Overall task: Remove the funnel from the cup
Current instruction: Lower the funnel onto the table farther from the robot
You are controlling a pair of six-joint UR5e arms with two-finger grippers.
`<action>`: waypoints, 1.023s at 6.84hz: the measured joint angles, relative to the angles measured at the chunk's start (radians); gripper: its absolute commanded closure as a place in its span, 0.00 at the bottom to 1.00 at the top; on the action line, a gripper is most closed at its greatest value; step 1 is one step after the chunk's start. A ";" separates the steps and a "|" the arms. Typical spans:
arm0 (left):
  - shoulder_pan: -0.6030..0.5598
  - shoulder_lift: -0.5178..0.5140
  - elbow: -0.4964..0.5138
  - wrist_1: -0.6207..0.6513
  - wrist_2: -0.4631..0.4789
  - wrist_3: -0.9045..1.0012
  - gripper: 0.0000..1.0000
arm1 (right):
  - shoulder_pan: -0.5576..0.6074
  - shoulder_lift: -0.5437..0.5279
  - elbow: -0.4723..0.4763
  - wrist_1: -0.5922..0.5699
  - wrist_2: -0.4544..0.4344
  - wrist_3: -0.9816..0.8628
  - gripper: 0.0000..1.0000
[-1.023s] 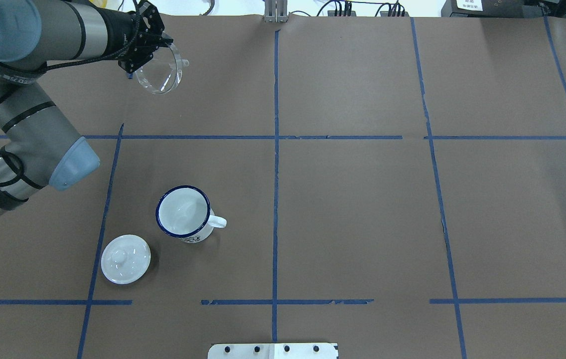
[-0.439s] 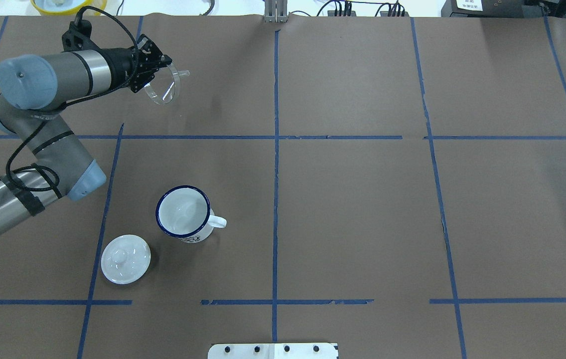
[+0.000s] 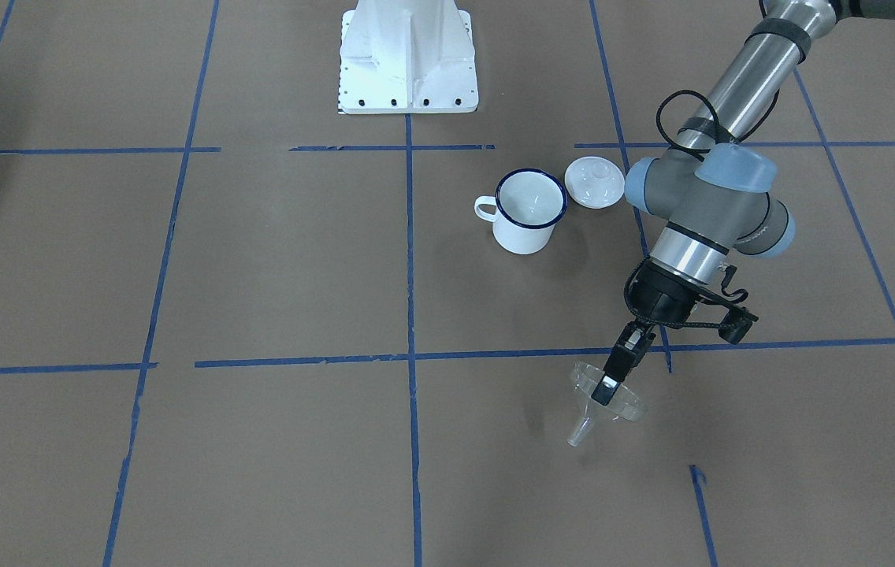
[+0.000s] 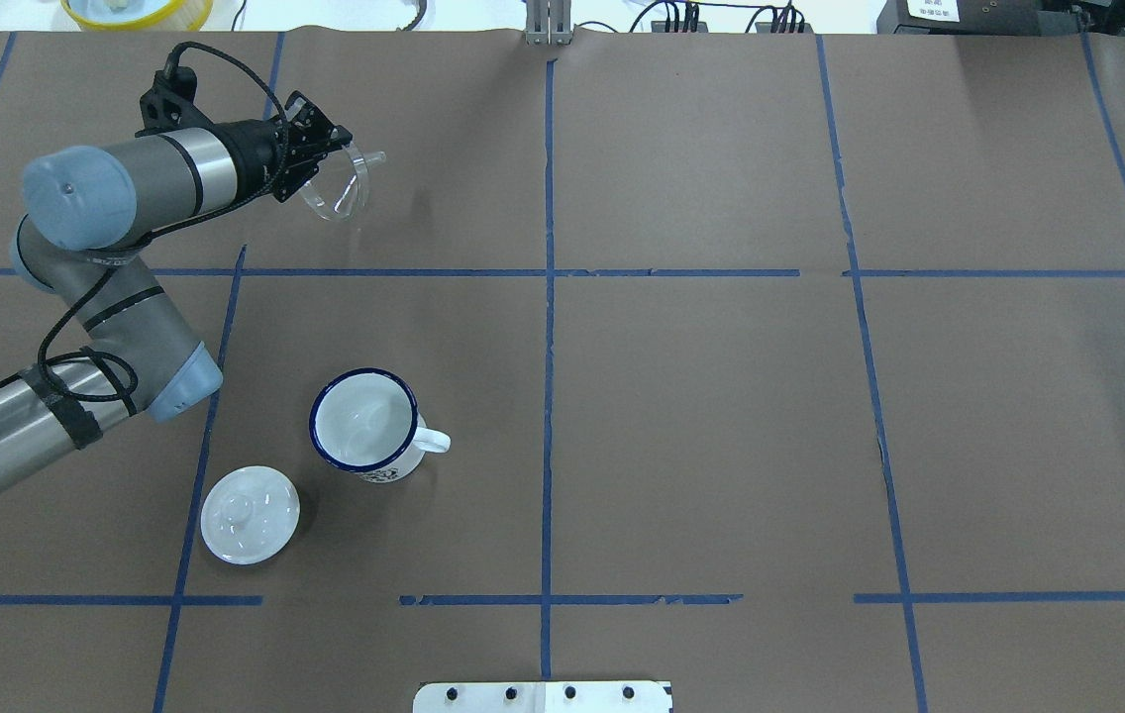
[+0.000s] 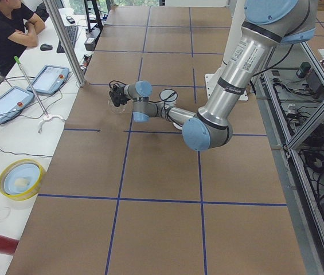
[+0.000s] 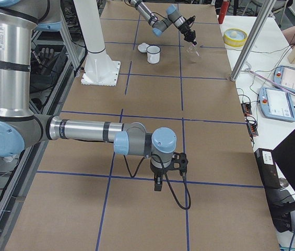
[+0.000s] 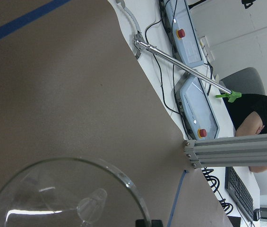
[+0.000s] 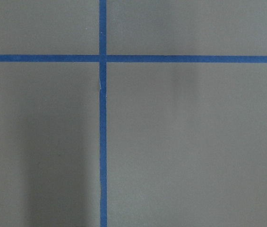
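In the front-facing view, the left gripper [image 3: 610,381] pinches the rim of the small clear plastic funnel [image 3: 611,403]. The funnel hangs tilted, its spout slanting down over the brown paper-covered desk [image 3: 258,260]. Well apart from it, the white enamel cup with a dark blue rim [image 3: 528,214] stands upright, with a white domed lid [image 3: 594,183] just beside it.

The overhead view shows the funnel at the far left of the desk, and the cup nearer the robot.

In the right-side view, the right gripper [image 6: 158,184] points down at the desk. I cannot tell whether it is spread or pressed together.

In the left wrist view, the funnel's round mouth fills the lower edge.
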 measured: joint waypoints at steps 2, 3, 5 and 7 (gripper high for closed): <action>0.022 -0.001 0.024 -0.037 0.034 -0.024 1.00 | 0.000 0.000 0.001 0.000 0.000 0.000 0.00; 0.031 0.000 0.037 -0.055 0.044 -0.030 1.00 | 0.000 0.000 0.001 0.000 0.000 0.000 0.00; 0.038 0.000 0.050 -0.068 0.051 -0.032 0.50 | 0.000 0.000 0.001 0.000 0.000 0.000 0.00; 0.042 0.003 0.049 -0.069 0.051 -0.029 0.19 | 0.000 0.000 0.001 0.000 0.000 0.000 0.00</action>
